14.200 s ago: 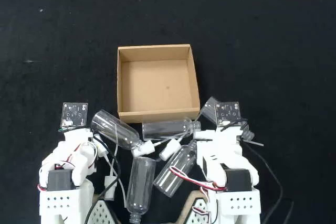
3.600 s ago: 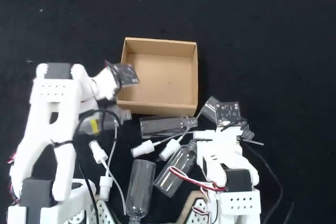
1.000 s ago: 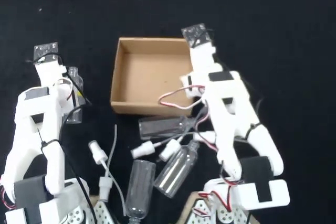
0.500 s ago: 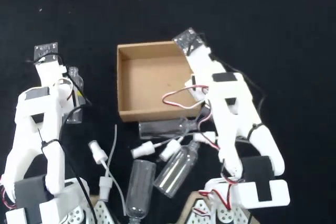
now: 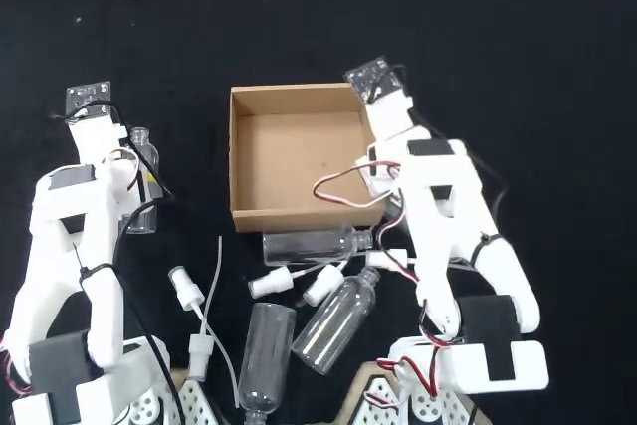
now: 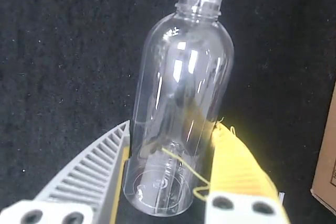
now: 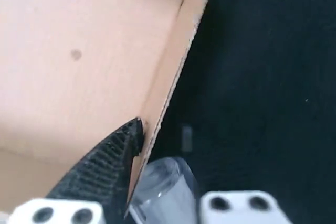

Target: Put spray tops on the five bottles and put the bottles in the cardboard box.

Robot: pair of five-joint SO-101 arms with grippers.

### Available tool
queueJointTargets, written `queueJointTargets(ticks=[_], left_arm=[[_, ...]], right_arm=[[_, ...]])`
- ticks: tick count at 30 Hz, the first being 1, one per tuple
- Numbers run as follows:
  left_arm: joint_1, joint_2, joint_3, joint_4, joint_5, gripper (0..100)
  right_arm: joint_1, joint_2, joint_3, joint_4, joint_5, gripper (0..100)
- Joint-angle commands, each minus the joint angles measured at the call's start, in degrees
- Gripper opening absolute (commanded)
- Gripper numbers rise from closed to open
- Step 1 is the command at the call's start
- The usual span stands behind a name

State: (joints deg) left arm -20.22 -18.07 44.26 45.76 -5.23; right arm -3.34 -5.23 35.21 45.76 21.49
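1. Nearest, between the arm bases: three clear bottles (image 5: pixel 265 353) lying on the black table (image 5: pixel 537 97), uncapped, loose spray tops (image 5: pixel 272 283) among them.
2. Just beyond: cardboard box (image 5: pixel 299 216), open side up.
3. Left of the box, apart from it: left gripper (image 6: pixel 173 129) clamped on a fourth bottle (image 6: pixel 181 72), neck open.
4. Right gripper (image 7: pixel 149 150) at the box's right wall; opening, not clamped.

Nothing on this table that I can read.

The left wrist's circuit board (image 5: pixel 88 97) and the right wrist's circuit board (image 5: pixel 367 74) carry tiny specks that might be print, far too small to make out from here. The cardboard box (image 5: pixel 299 218) shows plain brown walls with one dark spot on its floor, and the clear bottle (image 6: pixel 181 98) looks bare.
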Motion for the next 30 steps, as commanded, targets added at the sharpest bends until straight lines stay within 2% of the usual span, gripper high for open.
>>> queueJointTargets(ticks=[1, 6, 10, 13, 18, 24, 30], left_arm=[[0.75, -1.05, -0.75, -0.26, 0.09, 11], [0.22, -1.05, -1.36, 2.46, -0.62, 11], [-0.13, -0.35, -7.6, 14.59, -7.21, 11], [-3.56, -0.35, -12.97, 22.95, -10.11, 11], [-17.1, -0.26, -17.01, 31.12, -22.68, 11], [-36.44, -0.18, -16.22, 31.3, -37.01, 11], [-43.12, 4.92, -15.43, 29.1, -40.44, 11]], right_arm=[[-1.41, -1.19, -7.87, 7.38, -1.93, 18.7], [-1.67, -4.79, -14.37, 15.56, -3.96, 18.4], [-1.58, -14.55, -12.97, 18.46, -4.57, 18.4], [-1.58, -23.25, -8.92, 18.73, -4.48, 18.4], [-1.58, -33.98, -0.22, 18.37, -4.13, 18.4], [-6.95, -40.48, 9.98, 12.75, -4.66, 18.4], [-11.78, -40.75, 15.87, 9.49, -4.75, 18.4]])
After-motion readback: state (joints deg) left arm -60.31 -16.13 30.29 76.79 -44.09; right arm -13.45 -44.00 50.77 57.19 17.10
